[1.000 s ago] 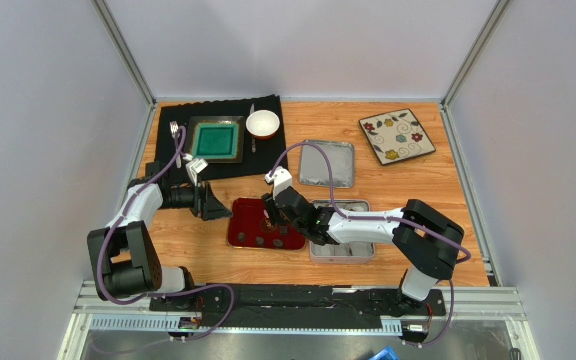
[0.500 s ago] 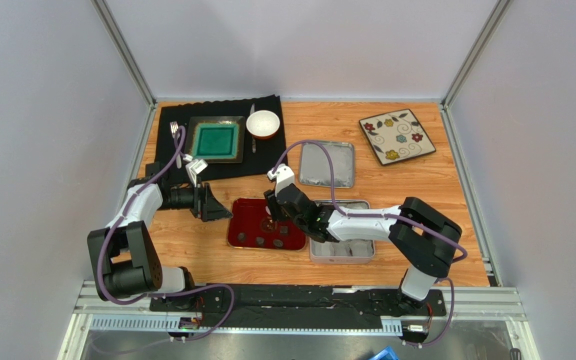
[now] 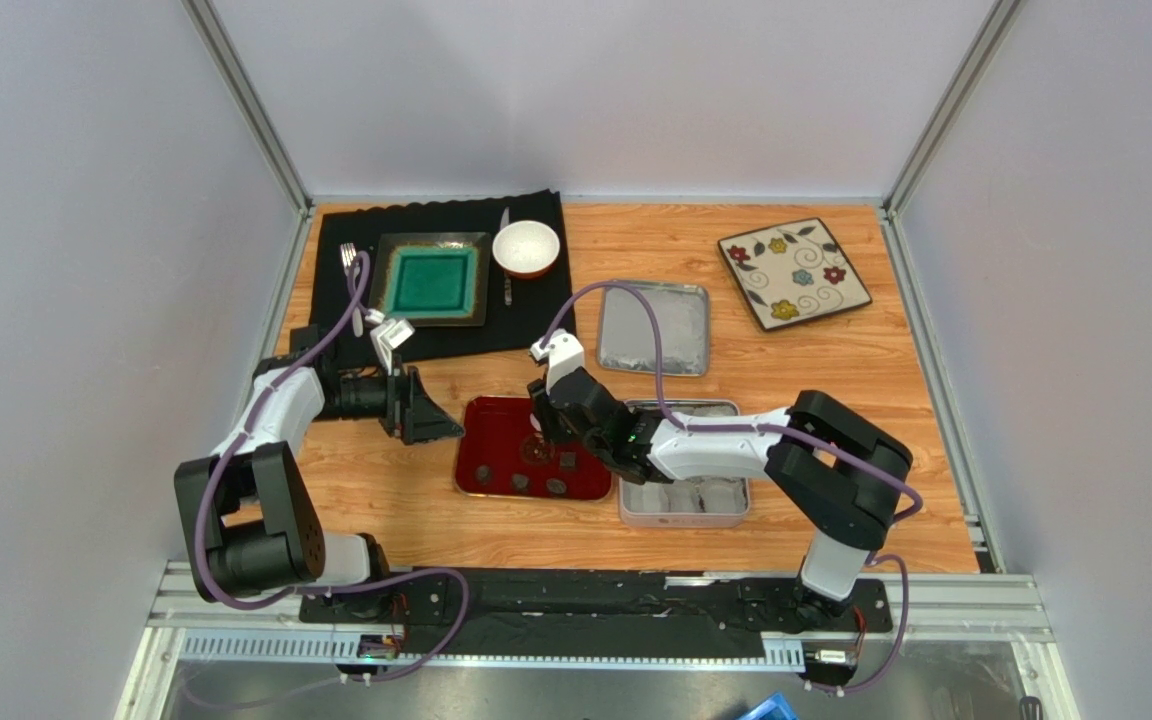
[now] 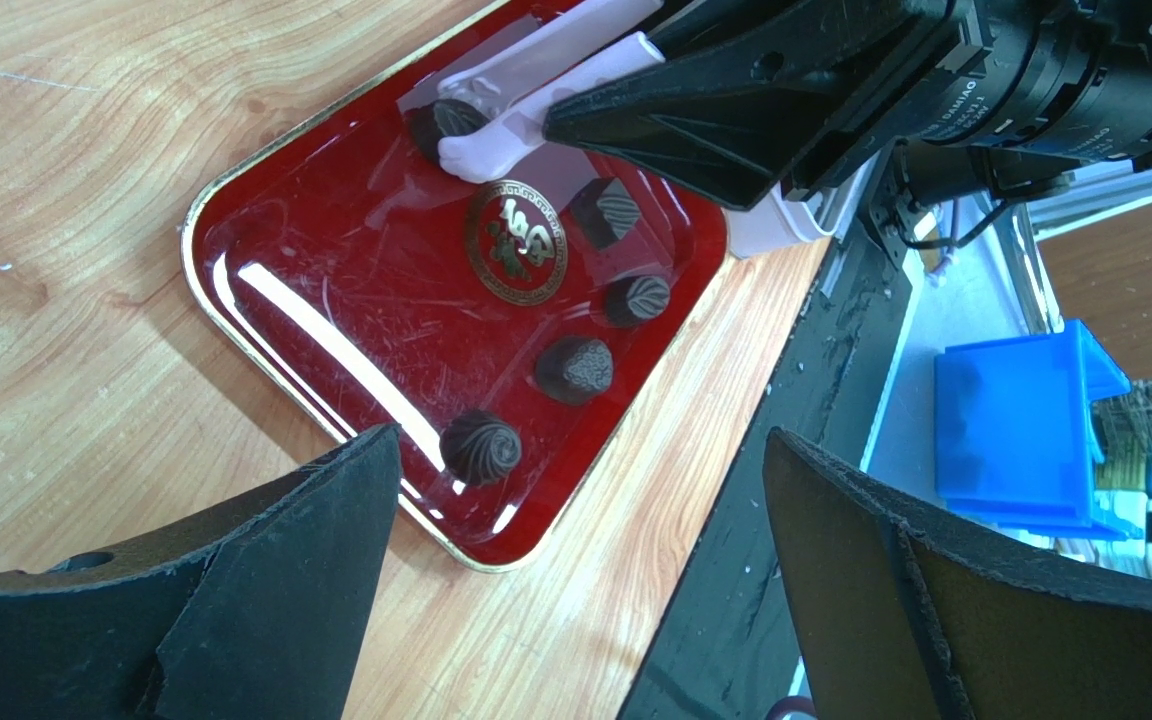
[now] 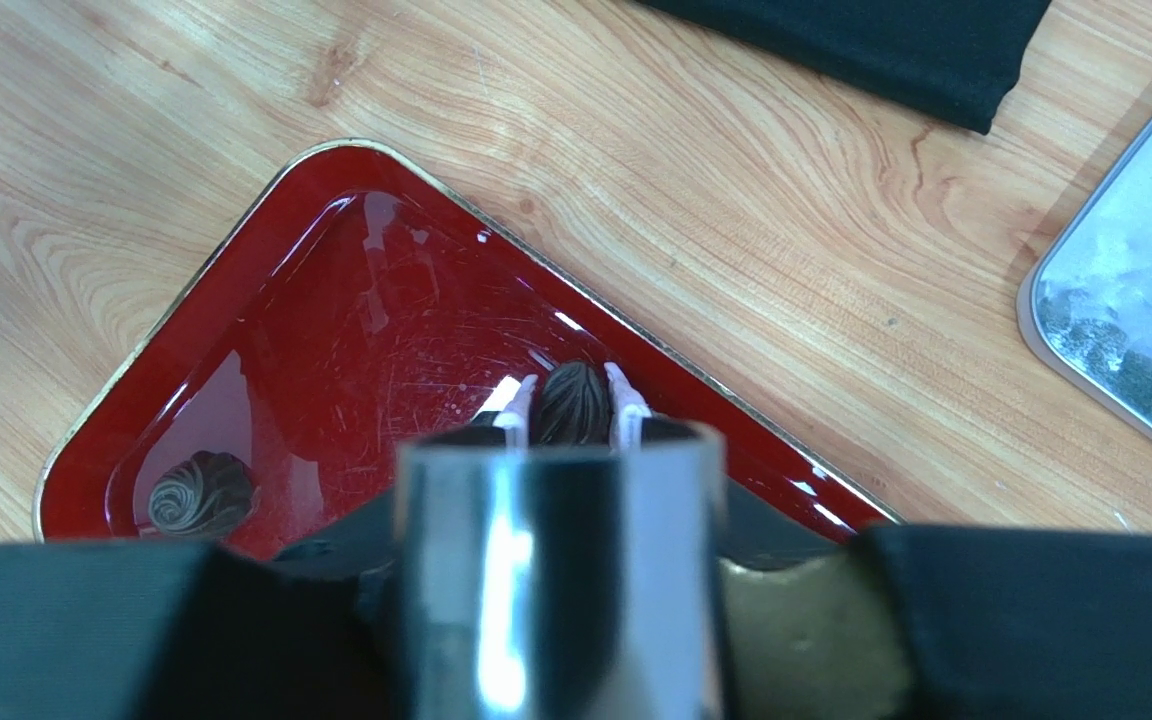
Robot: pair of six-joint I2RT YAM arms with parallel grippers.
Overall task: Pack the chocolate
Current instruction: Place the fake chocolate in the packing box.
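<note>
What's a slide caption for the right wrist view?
Right fingers pinch a chocolate piece near the red tray rim; a second piece lies toward its left corner.

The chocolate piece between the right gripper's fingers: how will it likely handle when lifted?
The chocolate piece looks small and rigid, so probably light and stiff. Its rounded, ridged sides may slip or twist between the right gripper's thin fingers. A hard squeeze could mark it.

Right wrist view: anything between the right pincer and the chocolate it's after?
Nothing visible. The right pincer straddles the chocolate in the red tray, one finger on each side.
</note>
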